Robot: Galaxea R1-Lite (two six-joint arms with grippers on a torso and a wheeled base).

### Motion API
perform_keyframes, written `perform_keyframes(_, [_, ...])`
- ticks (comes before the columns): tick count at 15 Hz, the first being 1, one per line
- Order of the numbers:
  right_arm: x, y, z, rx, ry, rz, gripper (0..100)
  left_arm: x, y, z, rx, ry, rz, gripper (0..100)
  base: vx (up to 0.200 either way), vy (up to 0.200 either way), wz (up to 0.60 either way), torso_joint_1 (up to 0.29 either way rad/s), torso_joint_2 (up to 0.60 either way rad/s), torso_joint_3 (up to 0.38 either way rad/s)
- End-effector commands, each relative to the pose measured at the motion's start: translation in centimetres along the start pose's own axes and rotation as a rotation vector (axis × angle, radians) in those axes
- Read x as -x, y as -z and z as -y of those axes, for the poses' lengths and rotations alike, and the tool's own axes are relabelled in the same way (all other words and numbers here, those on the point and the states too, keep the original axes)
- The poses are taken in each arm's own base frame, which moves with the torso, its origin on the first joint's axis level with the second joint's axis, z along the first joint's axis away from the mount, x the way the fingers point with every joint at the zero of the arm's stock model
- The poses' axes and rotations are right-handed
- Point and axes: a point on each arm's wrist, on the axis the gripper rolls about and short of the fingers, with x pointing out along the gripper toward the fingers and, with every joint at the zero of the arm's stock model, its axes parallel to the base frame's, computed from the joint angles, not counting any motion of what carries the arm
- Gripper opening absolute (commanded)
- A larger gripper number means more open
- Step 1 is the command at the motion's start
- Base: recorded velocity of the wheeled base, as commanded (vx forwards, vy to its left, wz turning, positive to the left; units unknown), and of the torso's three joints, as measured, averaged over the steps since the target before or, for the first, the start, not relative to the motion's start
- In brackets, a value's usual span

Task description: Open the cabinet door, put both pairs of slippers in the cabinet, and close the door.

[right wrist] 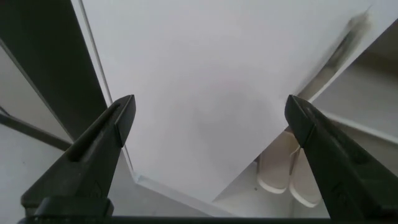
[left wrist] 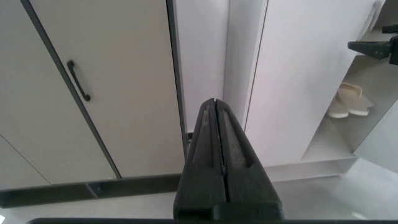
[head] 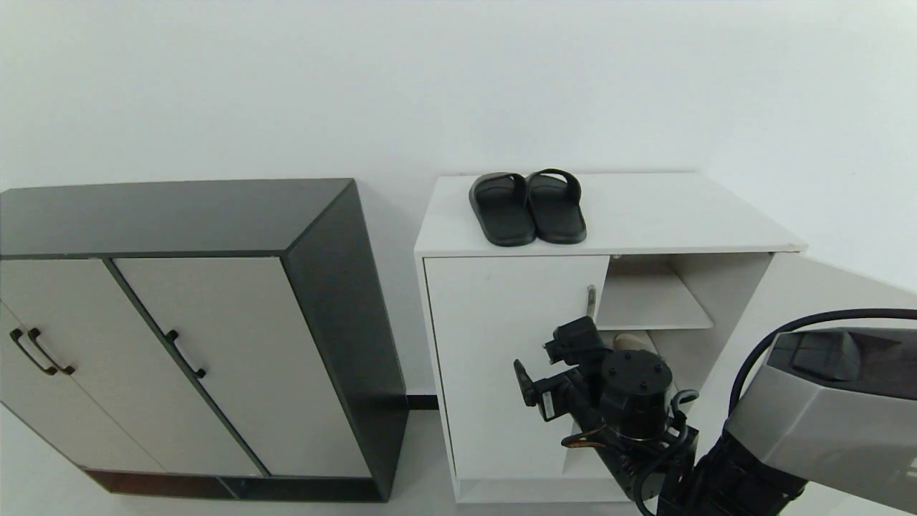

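Dark cabinet (head: 179, 322) left, black slippers (head: 528, 208) atop white cabinet (head: 645, 208), pale slippers (left wrist: 350, 101) inside – rt gripper (head: 551, 362) spread wide before shut door (head: 501, 322), left gripper (left wrist: 214, 106) pressed closed.

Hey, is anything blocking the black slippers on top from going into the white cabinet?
Nothing visible blocks the black slippers. The cabinet's right side stands open and its upper shelf is bare. The white slippers lie on the lower shelf, and the shut left door covers only the left half.
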Motion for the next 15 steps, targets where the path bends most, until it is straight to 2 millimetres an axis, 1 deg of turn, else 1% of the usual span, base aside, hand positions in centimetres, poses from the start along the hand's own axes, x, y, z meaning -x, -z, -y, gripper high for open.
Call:
perform_keyframes(1, [0.0,0.0,0.0,0.001,0.0,-0.001,100,0.0,0.0,0.0,0.0,0.0,0.0,0,0.0,0.0,0.0,0.212,-0.52,-0.305])
perform_keyframes(4, [-0.2,-0.4,0.5,-0.017,0.013,0.038,100,0.0,0.0,0.0,0.003,0.0,0.0,0,0.0,0.0,0.0,0.229,-0.54,-0.313])
perform_keyframes(5, [-0.1,-0.5,0.6,-0.018,-0.01,0.062,100,0.0,0.0,0.0,0.003,0.0,0.0,0,0.0,0.0,0.0,0.242,-0.57,-0.31])
perform_keyframes(7, [-0.3,-0.5,1.2,0.032,-0.009,0.083,100,0.0,0.0,0.0,0.003,0.0,0.0,0,0.0,0.0,0.0,0.225,-0.51,-0.276])
perform_keyframes(8, [-0.3,-0.6,1.2,0.03,-0.007,0.094,100,0.0,0.0,0.0,0.003,-0.001,0.0,0,0.0,0.0,0.0,0.105,-0.24,-0.134])
perform_keyframes(10, [0.0,-1.8,1.0,0.018,-0.013,0.12,100,0.0,0.0,0.0,0.003,-0.001,0.0,0,0.0,0.0,0.0,0.046,-0.1,-0.063])
perform_keyframes(11, [0.7,-4.4,0.7,0.001,-0.033,0.116,100,0.0,0.0,0.0,0.005,-0.001,0.0,0,0.0,0.0,0.0,0.0,0.0,0.0])
perform_keyframes(12, [1.7,-6.5,0.5,-0.023,-0.056,0.084,100,0.0,0.0,0.0,0.003,-0.001,0.0,0,0.0,0.0,0.0,0.0,0.0,0.0])
perform_keyframes(13, [2.3,-8.4,0.4,-0.061,-0.059,0.032,100,0.0,0.0,0.0,0.003,-0.001,0.001,0,0.0,0.0,0.0,0.0,0.0,0.0])
perform_keyframes(14, [2.3,-10.4,0.0,-0.112,-0.002,-0.012,100,0.0,0.0,0.0,0.003,-0.001,0.0,0,0.0,0.0,0.0,0.0,0.0,0.0])
perform_keyframes(15, [1.7,-11.9,-0.2,-0.158,0.088,-0.032,100,0.0,0.0,0.0,0.003,0.0,0.0,0,0.0,0.0,0.0,0.0,0.0,0.0])
